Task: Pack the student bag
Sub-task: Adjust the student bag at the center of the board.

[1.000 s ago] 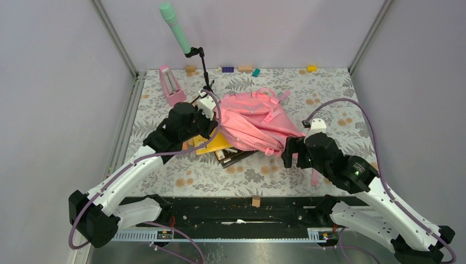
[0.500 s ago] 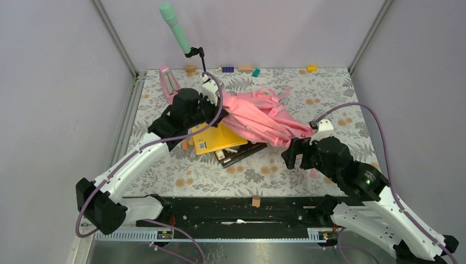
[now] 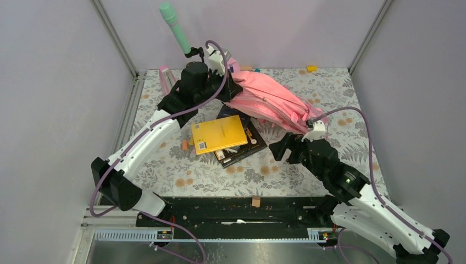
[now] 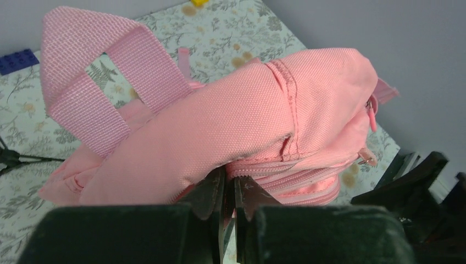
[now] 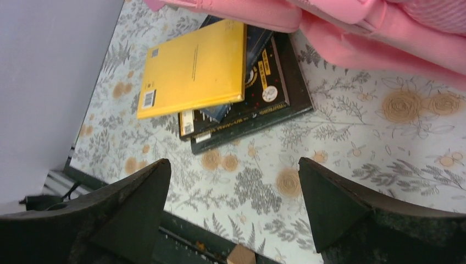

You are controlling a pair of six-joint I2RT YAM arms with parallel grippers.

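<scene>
Above the far middle of the bench (image 3: pixel 329 88), the left tool (image 4: pixel 225 192) is pinching a fold of the pink bag (image 3: pixel 272 99), holding that end raised while the rest slopes down to the right. The right tool (image 5: pixel 233 170) hangs spread wide and empty above the bench, just beside the bag's low end and near a yellow book (image 3: pixel 218 133) lying on dark books (image 3: pixel 250 144).

The desk (image 3: pixel 181 170) is covered by a pale cloth (image 3: pixel 329 82) printed with grey leaves and orange flowers. It is enclosed by a plain lilac-grey left wall (image 3: pixel 49 110), far wall (image 3: pixel 286 27) and right wall (image 3: pixel 417 82). Metal posts (image 3: pixel 114 37) are set at the far corners. A black rail (image 3: pixel 236 212) is fixed along the near edge. Everything is evenly, softly lit.
</scene>
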